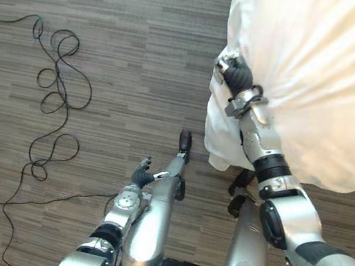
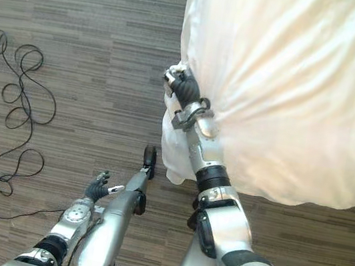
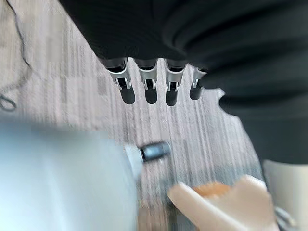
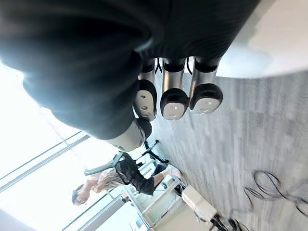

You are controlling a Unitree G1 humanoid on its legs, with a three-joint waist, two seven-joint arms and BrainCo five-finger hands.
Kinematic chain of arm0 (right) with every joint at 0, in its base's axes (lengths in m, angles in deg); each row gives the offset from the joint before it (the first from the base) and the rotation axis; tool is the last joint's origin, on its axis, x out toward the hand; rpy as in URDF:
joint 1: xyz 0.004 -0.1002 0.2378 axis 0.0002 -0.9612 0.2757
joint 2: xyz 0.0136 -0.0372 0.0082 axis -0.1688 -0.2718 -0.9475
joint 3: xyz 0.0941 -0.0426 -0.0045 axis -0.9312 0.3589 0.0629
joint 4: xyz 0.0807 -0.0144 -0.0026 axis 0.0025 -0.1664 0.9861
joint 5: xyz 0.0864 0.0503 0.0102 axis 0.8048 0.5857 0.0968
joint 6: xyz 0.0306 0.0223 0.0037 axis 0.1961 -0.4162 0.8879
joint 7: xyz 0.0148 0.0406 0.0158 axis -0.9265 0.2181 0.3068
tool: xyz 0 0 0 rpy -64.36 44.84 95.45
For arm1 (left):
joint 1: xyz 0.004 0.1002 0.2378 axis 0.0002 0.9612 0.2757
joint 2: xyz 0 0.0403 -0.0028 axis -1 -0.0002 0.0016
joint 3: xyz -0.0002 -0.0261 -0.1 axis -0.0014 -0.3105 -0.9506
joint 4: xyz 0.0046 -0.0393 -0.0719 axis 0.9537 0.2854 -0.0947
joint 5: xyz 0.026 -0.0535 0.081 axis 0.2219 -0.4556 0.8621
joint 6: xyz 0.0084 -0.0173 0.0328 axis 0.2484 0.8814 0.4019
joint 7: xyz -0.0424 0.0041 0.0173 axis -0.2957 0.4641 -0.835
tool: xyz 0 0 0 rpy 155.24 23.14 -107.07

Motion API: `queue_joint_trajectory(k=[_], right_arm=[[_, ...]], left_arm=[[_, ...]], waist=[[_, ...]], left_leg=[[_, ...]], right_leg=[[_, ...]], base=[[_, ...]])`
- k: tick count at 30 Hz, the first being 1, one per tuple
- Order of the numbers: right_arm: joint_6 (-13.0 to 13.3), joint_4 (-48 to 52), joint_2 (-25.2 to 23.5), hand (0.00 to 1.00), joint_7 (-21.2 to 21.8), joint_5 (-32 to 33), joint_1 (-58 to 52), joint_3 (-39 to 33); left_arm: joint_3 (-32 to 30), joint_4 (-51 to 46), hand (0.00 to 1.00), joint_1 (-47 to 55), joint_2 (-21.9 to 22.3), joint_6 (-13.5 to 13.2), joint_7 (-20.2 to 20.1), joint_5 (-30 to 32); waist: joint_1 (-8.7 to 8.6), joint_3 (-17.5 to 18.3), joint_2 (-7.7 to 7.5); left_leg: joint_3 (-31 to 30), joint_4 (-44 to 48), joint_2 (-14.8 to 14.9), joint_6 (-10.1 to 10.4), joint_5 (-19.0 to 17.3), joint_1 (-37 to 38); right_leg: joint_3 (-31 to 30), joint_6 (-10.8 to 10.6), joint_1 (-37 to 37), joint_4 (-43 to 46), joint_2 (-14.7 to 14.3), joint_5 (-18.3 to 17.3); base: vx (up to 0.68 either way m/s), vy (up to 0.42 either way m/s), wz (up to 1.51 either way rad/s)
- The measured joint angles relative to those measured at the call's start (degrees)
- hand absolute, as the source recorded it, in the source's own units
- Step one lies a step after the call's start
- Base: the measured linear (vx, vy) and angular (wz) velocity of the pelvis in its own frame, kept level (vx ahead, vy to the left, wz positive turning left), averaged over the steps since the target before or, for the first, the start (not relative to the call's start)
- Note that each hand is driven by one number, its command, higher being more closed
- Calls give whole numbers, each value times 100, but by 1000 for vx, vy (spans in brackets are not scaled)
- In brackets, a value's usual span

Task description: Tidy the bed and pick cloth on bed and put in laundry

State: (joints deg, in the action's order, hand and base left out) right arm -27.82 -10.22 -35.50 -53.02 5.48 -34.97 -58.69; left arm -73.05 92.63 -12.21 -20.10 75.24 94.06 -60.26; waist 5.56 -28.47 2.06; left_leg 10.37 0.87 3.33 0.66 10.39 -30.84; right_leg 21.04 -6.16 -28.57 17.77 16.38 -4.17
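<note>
Left eye view, Inspector: what do you record?

Clerk, entered as follows. White bed cover (image 1: 308, 73) takes the far right of the scene, its left edge hanging towards the striped floor (image 1: 124, 43). Right hand (image 1: 235, 75) sits at that left edge. Folds of the cover run together at the hand.

Right eye view?

Same finding. The hanging side of the cover bunches just below the right hand, and the forearm lies across the cover's near left corner. Left hand (image 2: 97, 188) is low and near, on the left, over bare floor, well apart from the bed.

Left wrist view?

Fingers (image 3: 150, 91) straight and relaxed, holding nothing, floor beyond them. A pale blurred object (image 3: 226, 204) lies close by; I cannot identify it.

Right wrist view?

Fingertips (image 4: 174, 103) curled in towards the palm; taken with the gathered folds, I log them clenched on the cover. A person (image 4: 110, 178) sits far off across the floor.
</note>
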Motion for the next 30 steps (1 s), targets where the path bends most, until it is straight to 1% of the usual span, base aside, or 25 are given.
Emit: queue_joint_trajectory(k=[1,3,4,5,6,7,9,12,13,16,18,20,21,22,23,24,25,26,27,28,29,30], right_arm=[[-76,-252,-129,100,11,2,-397,-33],[-235,-731,-134,100,16,1,-977,-157],[-247,-878,-134,100,80,-3,-1414,-180],[-251,-889,-132,100,124,-5,-1597,-155],[-252,-997,-130,100,84,2,-1822,-281],[-245,-1091,-132,100,65,2,-1952,-398],[-202,-1116,-63,100,42,8,-2108,-501],[-62,-1104,91,100,-27,73,-2219,-578],[5,-1083,134,100,-46,113,-2307,-579],[56,-1083,140,100,-104,208,-2529,-588],[169,-1081,145,100,-160,358,-2759,-620],[267,-1030,141,100,-305,555,-2958,-736],[296,-1006,141,100,-421,578,-3027,-836],[304,-992,118,100,-739,580,-3085,-957],[288,-953,103,100,-980,574,-3123,-1010],[231,-864,84,100,-1550,580,-3229,-1256],[168,-816,86,100,-2075,739,-3350,-1580],[143,-715,85,100,-2448,1025,-3480,-1878],[129,-632,82,100,-2729,1273,-3608,-2171],[129,-530,85,100,-3045,1532,-3774,-2493],[131,-465,85,100,-3194,1640,-3863,-2637],[141,-352,87,100,-3468,1748,-4021,-2934]], left_arm=[[-4,-72,0,-2,55,-3,0,-6],[-13,-138,0,-2,120,-1,1,-11],[-17,-125,0,0,152,3,1,-18],[-18,-117,0,3,150,2,2,-17],[-16,-111,0,12,158,1,3,-18],[-12,-110,0,20,179,-2,4,-18],[-9,-63,0,20,231,-6,4,-18],[-11,-9,0,24,344,-27,32,-17],[-5,27,0,24,373,-48,103,-16],[-6,140,0,25,398,-102,179,-15],[-10,169,0,26,404,-138,218,-9],[-10,208,0,25,396,-161,246,2],[-14,208,0,27,380,-168,248,14],[-23,216,0,77,360,-169,249,27],[-26,229,0,101,341,-168,249,41],[-27,280,0,147,292,-167,247,69],[-29,308,0,215,269,-170,246,96],[-30,313,0,243,229,-172,244,97],[-42,314,0,303,141,-180,243,98],[-70,314,0,389,84,-190,237,100],[-76,313,0,435,28,-194,232,105],[-87,314,0,472,-84,-203,209,112]], waist=[[5,-3,-5],[10,-5,-7],[-22,-6,-8],[-38,-9,-14],[-73,-11,-17],[-146,-12,-18],[-161,-14,-22],[-204,-13,-21],[-217,-13,-22],[-292,-13,-22],[-300,-12,-24],[-315,-2,-46],[-318,0,-69],[-308,43,-150],[-322,60,-180],[-323,73,-220],[-318,102,-273],[-316,136,-326],[-315,193,-409],[-333,298,-524],[-333,347,-598],[-325,433,-714]], left_leg=[[-9,-5,-15,0,0,-52],[1,-73,-57,4,4,-67],[3,-99,-78,4,4,-61],[10,-123,-84,5,5,-40],[29,-192,-92,13,28,12],[49,-222,-94,13,34,41],[140,-310,-94,23,54,158],[221,-416,-80,39,64,327],[251,-465,-60,48,71,383],[286,-487,-23,66,70,473],[323,-497,1,84,56,605],[359,-494,40,117,21,736],[395,-493,58,115,7,798],[493,-486,83,127,-31,882],[522,-480,95,131,-52,922],[624,-471,132,130,-101,1081],[717,-441,174,135,-174,1245],[775,-364,221,143,-254,1346],[830,-275,270,166,-337,1424],[877,-138,346,198,-458,1467],[914,-95,389,218,-506,1506],[979,-34,472,245,-607,1608]], right_leg=[[0,-2,-50,27,12,-4],[0,-8,-107,57,71,-9],[-3,-8,-114,67,93,-13],[-8,-7,-114,69,97,-15],[-42,-4,-113,71,98,-17],[-62,2,-113,74,96,-21],[-152,10,-111,92,93,-26],[-265,22,-84,112,78,-36],[-280,39,-67,113,70,-47],[-277,48,12,105,33,-66],[-285,51,131,78,7,-68],[-287,58,271,32,-29,-72],[-296,61,325,15,-43,-74],[-335,64,348,1,-67,-75],[-361,64,385,-25,-82,-74],[-425,52,549,-134,-132,-46],[-447,48,738,-245,-182,-23],[-463,48,887,-342,-221,-1],[-478,51,1012,-424,-259,23],[-483,68,1134,-530,-323,45],[-484,78,1197,-587,-361,57],[-484,95,1337,-699,-434,78]], base=[[48,6,7],[79,16,3],[76,20,2],[92,15,-2],[67,0,-6],[76,0,-8],[44,-3,-19],[29,-6,-21],[22,-6,-11],[29,-15,-5],[45,-22,-7],[36,-22,-9],[25,-31,-23],[26,-34,-26],[37,-32,-33],[66,-26,-33],[89,-29,-34],[90,-27,-32],[126,-43,-27],[119,-43,-28],[151,-59,-31],[134,-55,-30]])
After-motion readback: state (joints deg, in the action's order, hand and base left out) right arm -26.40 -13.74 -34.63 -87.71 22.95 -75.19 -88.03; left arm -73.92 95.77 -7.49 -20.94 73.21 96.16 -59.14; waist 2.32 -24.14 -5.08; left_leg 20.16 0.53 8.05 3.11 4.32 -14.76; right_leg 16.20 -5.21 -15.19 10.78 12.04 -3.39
